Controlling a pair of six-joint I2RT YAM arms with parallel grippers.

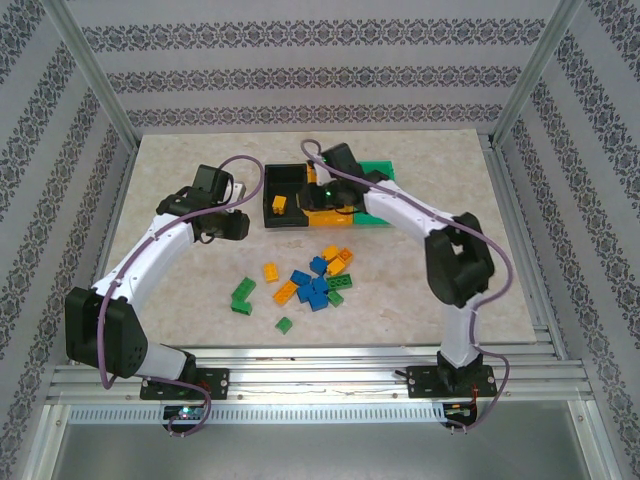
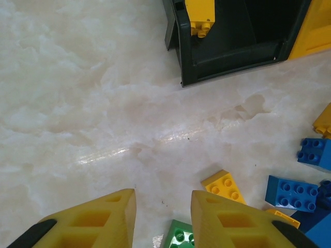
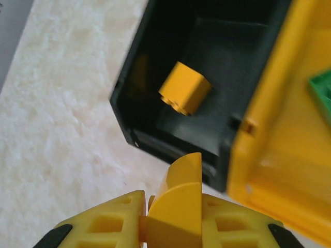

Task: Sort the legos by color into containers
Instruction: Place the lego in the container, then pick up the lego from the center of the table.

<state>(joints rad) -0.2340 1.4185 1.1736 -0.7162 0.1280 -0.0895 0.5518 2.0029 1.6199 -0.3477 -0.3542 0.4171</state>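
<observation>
Starting with the overhead view, the right gripper (image 1: 322,188) is seen poised over the row of 3 containers, at the seam between the black bin (image 1: 285,224) and the orange-yellow bin (image 1: 325,217), with the green bin (image 1: 378,172) beyond. The left gripper (image 1: 232,222) hangs just left of the black bin. The loose legos (image 1: 315,283) lie scattered on the table (image 1: 400,300), nearer the arm bases and apart from the bins.

From the left wrist, the left gripper (image 2: 163,199) is shown with its fingers a little apart and nothing between them. A green brick (image 2: 180,235) is glimpsed through the gap (judged to be lying on the table, not held). 1 sorted yellow brick (image 2: 199,15) rests inside the black bin (image 2: 232,62).

From the right wrist, the right gripper (image 3: 173,206) is seen clamped on a held yellow brick (image 3: 181,181), above the near wall of the black bin (image 3: 129,103) and just beside the orange-yellow bin (image 3: 279,134). The sorted yellow brick (image 3: 184,88) lies below. Release is best withheld until the held yellow brick is carried fully over the black bin's opening. Let go from here, it would likely be caught on a rim.
</observation>
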